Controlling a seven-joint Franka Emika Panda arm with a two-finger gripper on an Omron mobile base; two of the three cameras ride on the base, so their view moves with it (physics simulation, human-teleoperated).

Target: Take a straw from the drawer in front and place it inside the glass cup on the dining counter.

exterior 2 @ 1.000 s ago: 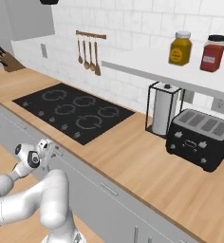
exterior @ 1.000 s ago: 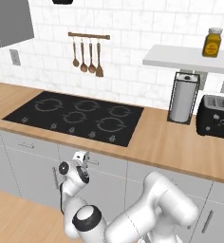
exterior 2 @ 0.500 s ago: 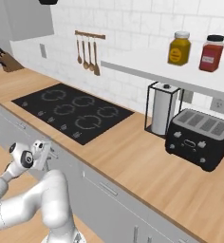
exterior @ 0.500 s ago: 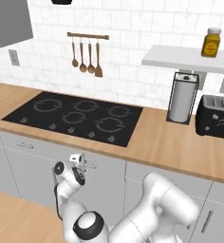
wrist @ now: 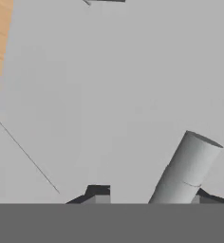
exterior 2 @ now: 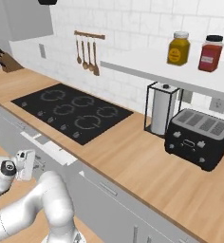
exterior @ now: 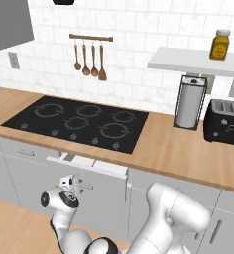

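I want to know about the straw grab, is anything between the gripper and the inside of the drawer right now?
Yes: the drawer is only slightly open under the cooktop. The gripper sits at its handle, outside the front.

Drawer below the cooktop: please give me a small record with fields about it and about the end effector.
drawer: slightly open, white inner edge visible along its top
handle: grey bar, between the fingertips in the hand view, nearer one tip
end effector: low, at the drawer front
grip: cannot tell if closed
above the drawer: black cooktop in a wood counter
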